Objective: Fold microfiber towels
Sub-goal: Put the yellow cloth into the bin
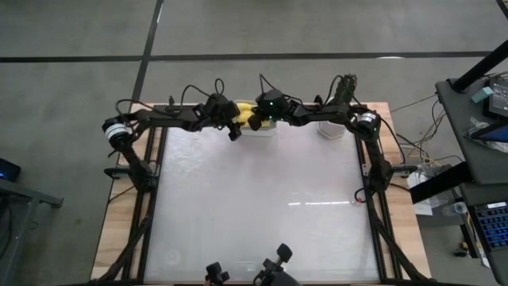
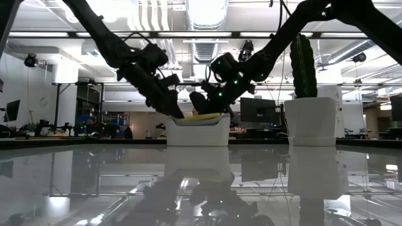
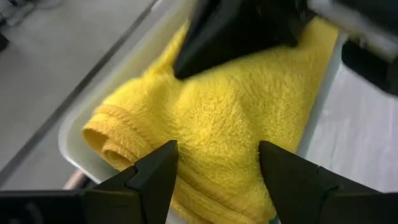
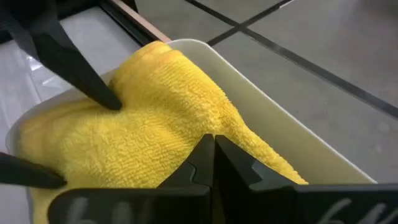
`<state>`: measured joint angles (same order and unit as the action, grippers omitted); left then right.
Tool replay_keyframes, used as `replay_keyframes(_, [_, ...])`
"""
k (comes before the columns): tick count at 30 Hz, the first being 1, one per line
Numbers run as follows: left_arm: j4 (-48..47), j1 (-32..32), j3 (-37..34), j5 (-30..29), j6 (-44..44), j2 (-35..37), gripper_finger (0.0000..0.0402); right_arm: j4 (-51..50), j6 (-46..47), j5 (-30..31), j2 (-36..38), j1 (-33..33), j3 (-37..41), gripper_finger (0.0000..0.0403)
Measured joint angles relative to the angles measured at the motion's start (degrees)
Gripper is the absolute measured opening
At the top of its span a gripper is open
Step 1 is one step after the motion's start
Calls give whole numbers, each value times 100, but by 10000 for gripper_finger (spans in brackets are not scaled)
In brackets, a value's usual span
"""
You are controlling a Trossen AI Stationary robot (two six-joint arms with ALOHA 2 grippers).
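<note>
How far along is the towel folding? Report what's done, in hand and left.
Done: nothing folded lies on the table.
In hand: both arms are at the white tub over the yellow towel; the left gripper has its jaws open above it, the right gripper has its jaws shut against it.
Left: lifting it out and folding; other towels aren't visible.

Left claw (image 3: 214, 171) spread, right claw (image 4: 214, 155) (opposite) closed.

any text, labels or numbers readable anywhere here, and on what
None can be read.
The yellow towel and the white tub show no tag or print.
Monitors in the room behind the table are lit, but too small to read.
The white pot with the cactus is plain.
</note>
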<state>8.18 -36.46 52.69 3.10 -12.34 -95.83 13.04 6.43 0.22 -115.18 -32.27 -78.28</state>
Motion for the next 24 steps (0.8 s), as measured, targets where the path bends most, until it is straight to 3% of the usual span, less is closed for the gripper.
replay_keyframes(10, [52, 10, 20, 11, -2, -267, 212, -50, -101, 133, 1, 0, 61, 9])
replay_keyframes(24, [-283, 10, -7, -7, -30, 631, 212, -457, -259, 145, 789, -2, 72, 9])
